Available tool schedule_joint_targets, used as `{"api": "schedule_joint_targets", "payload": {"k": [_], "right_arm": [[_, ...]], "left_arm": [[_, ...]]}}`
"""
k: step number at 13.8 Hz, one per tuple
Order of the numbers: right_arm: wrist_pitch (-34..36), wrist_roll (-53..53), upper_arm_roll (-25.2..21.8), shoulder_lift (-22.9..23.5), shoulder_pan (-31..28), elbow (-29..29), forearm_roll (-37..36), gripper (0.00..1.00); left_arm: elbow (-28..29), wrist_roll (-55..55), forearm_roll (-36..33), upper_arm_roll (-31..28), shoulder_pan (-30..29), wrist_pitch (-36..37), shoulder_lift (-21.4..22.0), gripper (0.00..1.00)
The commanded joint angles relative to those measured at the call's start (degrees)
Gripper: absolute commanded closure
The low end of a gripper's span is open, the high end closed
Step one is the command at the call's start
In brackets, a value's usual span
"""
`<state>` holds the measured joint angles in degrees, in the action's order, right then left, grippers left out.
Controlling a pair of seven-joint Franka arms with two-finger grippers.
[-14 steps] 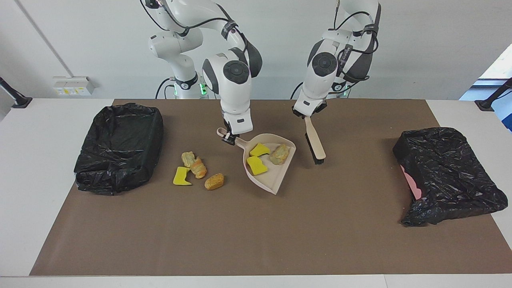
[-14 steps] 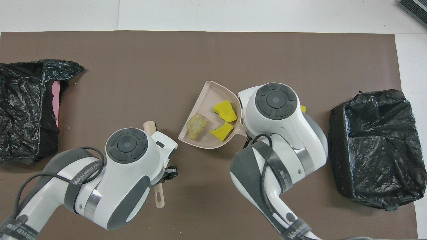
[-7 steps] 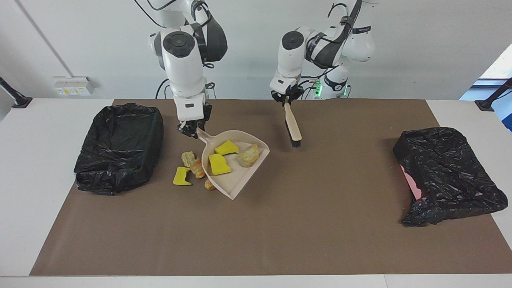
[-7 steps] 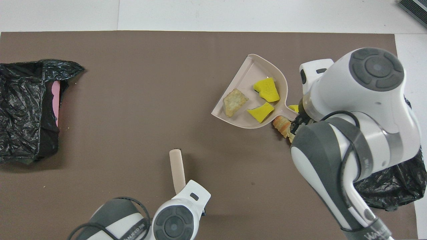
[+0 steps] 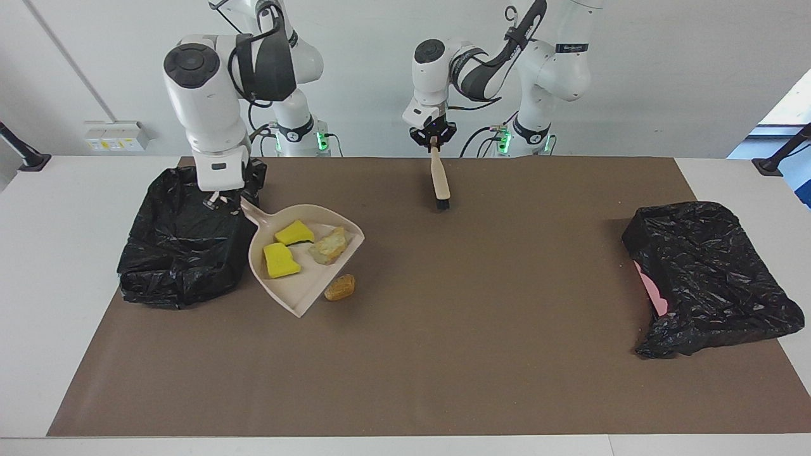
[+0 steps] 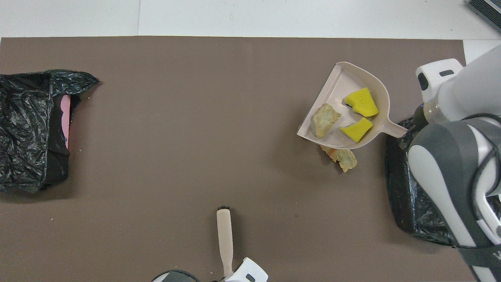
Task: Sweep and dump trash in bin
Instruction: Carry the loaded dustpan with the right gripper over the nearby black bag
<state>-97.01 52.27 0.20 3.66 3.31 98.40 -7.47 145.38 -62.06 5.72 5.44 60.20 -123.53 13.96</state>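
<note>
My right gripper (image 5: 220,201) is shut on the handle of the beige dustpan (image 5: 298,291), which hangs over the mat beside the black-bagged bin (image 5: 177,253). In the pan lie two yellow sponge pieces (image 5: 294,232) (image 5: 280,261) and a tan chunk (image 5: 329,244). One orange-brown chunk of trash (image 5: 340,287) lies on the mat by the pan's lip. In the overhead view more scraps (image 6: 341,156) peek out from under the dustpan (image 6: 344,84). Over the mat's edge nearest the robots, my left gripper (image 5: 433,140) is shut on the beige brush (image 5: 439,180), bristles down.
A second black-bagged bin (image 5: 709,278) with a pink patch at its opening sits at the left arm's end of the brown mat (image 5: 475,354). White table borders the mat on all sides but the robots'.
My right arm has carried the loaded dustpan from mid-mat to beside the bin at its own end. My left arm has drawn the brush back toward the robots and lowered it.
</note>
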Motion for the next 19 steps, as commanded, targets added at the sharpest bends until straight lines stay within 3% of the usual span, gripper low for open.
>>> {"api": "schedule_joint_targets", "payload": {"k": [1,3,9,12,15,17,18,19], "right_arm": [[0.51,8.78,0.76,-0.94,-6.71,0.65,-1.66,1.00],[-1.24,15.29,0.76,-0.94,-10.06,0.83,-6.91,1.00],[-5.38,36.29,0.68,-1.46,-22.81,1.00,-8.26,1.00],[-5.90,44.05,0.68,-6.37,-23.35,6.96,-13.70,1.00],[-9.05,49.06,0.68,-10.41,-23.26,13.72,-17.57,1.00],[-13.61,49.86,0.68,-14.36,-23.26,20.31,-21.25,1.00],[-15.99,50.12,0.68,-15.78,-23.26,22.78,-23.09,1.00],[-16.45,50.12,0.68,-16.40,-23.18,23.76,-24.85,1.00]], "left_arm": [[3.16,-1.49,-0.09,-0.95,2.03,-2.24,3.27,1.00],[3.50,-1.14,0.78,-0.95,2.03,-3.91,2.57,1.00],[3.42,0.79,2.72,-0.95,1.85,-4.00,1.34,1.00],[3.24,3.25,5.17,-1.13,1.23,-4.00,0.63,1.00],[3.24,3.52,5.36,-1.13,1.06,-3.83,0.55,0.89],[2.89,3.52,5.36,-1.22,0.97,-3.83,0.37,0.70],[2.72,3.52,5.36,-1.22,0.19,-4.09,0.11,0.44],[1.85,3.61,5.36,-1.22,-1.56,-4.09,-1.11,0.31]]}}
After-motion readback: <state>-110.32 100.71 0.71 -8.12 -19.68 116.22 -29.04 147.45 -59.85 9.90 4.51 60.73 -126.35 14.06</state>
